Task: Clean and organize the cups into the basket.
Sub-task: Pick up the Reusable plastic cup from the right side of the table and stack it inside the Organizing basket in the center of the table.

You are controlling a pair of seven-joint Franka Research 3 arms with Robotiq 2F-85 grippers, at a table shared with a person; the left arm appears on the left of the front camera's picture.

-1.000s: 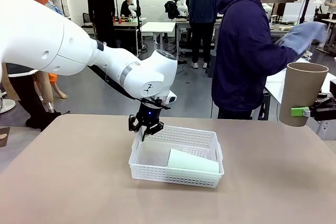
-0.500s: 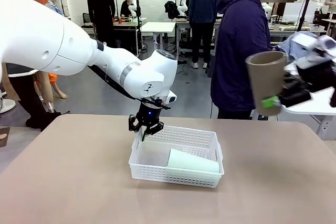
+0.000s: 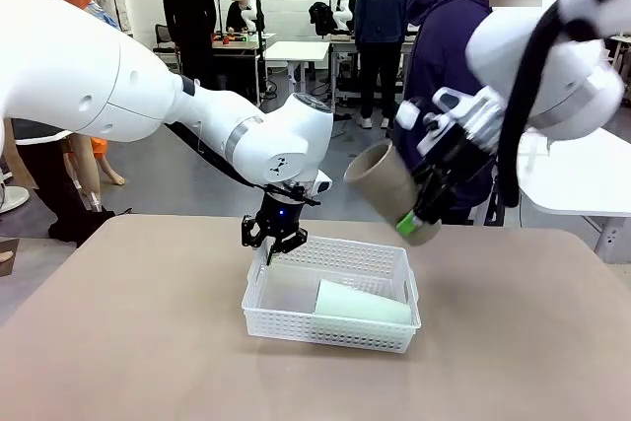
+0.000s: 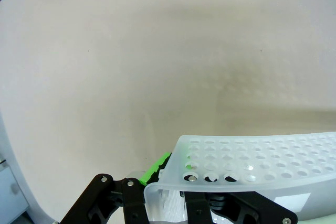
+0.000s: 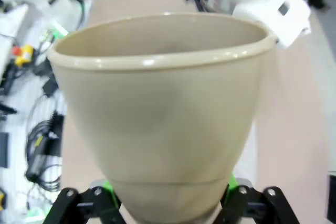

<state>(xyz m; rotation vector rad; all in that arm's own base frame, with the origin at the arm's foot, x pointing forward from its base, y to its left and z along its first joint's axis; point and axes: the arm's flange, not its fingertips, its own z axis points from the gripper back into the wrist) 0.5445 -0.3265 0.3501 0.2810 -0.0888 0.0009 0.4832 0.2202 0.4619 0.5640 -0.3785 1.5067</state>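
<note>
Two white robot arms work over a beige tabletop (image 3: 148, 342) while a person in a dark blue jacket (image 3: 449, 96) stands at its far edge. The left claw (image 3: 279, 244) is closed tight on the wall of the white lattice basket (image 3: 325, 327) at the basket's far left corner, one green pad (image 4: 157, 165) outside the wall and the other finger inside it. The basket sits on the tabletop about midway between the left and right edges. The mint green cup (image 3: 360, 303) lies on its side inside the basket, along its near wall and towards its right end.

The right claw (image 3: 412, 216) grips the tan-brown cup (image 3: 389, 189) near its base, jaws spread wide around it (green pads press both sides in the right wrist view). The cup hangs in the air, tilted with its open mouth towards the robot's left, clear of the basket and above its far right corner.
</note>
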